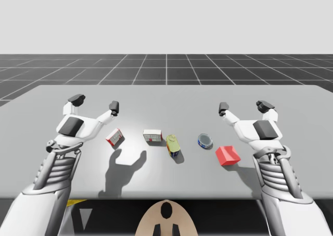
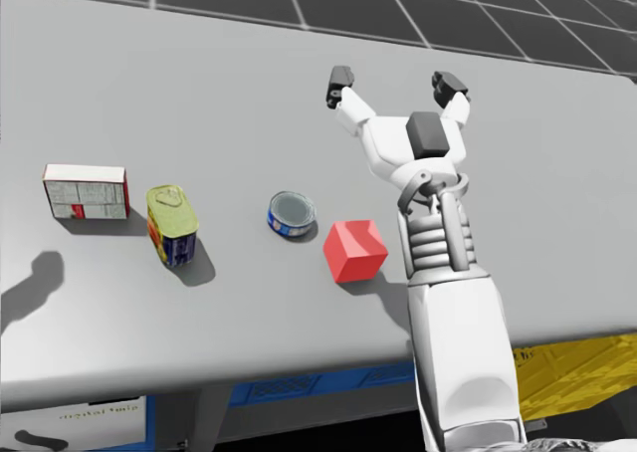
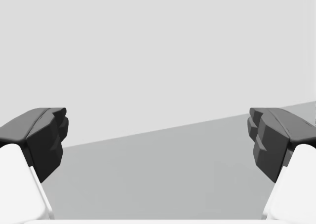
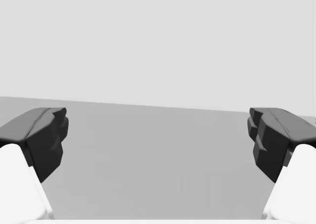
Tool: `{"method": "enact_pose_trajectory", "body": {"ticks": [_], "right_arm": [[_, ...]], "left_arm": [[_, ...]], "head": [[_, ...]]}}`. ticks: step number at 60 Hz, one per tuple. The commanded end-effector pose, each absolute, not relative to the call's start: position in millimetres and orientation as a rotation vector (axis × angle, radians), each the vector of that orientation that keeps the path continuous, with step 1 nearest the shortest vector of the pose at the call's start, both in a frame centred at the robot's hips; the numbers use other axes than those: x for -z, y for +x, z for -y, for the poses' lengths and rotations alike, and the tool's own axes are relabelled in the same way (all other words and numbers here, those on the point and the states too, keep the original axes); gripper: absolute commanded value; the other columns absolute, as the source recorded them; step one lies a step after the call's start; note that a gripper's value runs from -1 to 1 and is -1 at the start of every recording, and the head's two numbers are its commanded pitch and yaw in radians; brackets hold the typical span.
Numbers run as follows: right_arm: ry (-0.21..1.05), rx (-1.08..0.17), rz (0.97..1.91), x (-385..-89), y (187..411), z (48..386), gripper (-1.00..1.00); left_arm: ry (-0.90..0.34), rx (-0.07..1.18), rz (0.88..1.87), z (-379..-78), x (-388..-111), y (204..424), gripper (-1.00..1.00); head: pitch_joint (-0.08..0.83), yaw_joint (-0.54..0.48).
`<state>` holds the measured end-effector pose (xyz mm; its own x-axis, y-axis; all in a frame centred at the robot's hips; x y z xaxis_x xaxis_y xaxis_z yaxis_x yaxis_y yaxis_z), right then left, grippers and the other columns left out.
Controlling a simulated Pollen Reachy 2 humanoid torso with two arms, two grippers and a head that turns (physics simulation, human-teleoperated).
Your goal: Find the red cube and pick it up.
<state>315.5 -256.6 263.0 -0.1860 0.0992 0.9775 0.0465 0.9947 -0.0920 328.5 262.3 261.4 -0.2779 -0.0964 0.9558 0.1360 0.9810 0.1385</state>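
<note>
In the high view the red cube (image 1: 227, 155) lies at 4 o'clock from the blue tin (image 1: 205, 140). The left gripper (image 1: 95, 103) and right gripper (image 1: 244, 107) gape wide, empty. A red-and-white box (image 1: 115, 137) sits at the left gripper's 5 o'clock.

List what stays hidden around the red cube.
Underside and far faces of the red cube: head and high views, hidden by its own body.
Strip of table beside the cube: head view, covered by an arm.
Print on the white box: head view, too small.
</note>
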Motion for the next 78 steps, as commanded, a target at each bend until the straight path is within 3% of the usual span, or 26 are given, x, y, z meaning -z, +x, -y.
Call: {"method": "enact_pose_trajectory", "body": {"ticks": [1, 18, 34, 45, 58, 78], "right_arm": [[-0.118, -0.042, 1.751, -263.8, 313.6, 254.2, -1.0], [-0.104, -0.005, 1.711, -278.7, 287.9, 253.1, -1.0], [-0.024, -0.023, 1.611, -276.9, 213.2, 243.5, -1.0], [0.008, -0.056, 1.596, -260.0, 182.0, 244.4, -1.0], [0.049, -0.046, 1.539, -225.7, 171.2, 242.3, -1.0], [0.045, -0.048, 1.475, -182.9, 188.1, 244.4, -1.0]], "left_arm": [[-0.036, 0.228, 1.844, -261.8, -262.8, 326.5, -1.0], [-0.039, 0.226, 1.838, -260.4, -262.3, 324.8, -1.0], [-0.038, 0.224, 1.82, -258.5, -259.9, 325.5, -1.0], [-0.039, 0.225, 1.813, -257.5, -258.2, 327.0, -1.0], [-0.037, 0.229, 1.806, -256.4, -256.4, 328.5, -1.0], [-0.031, 0.234, 1.795, -254.9, -253.5, 330.2, -1.0]], "head": [[0.713, -0.37], [0.725, -0.41], [0.734, -0.42], [0.734, -0.42], [0.736, -0.42], [0.74, -0.41]]}}
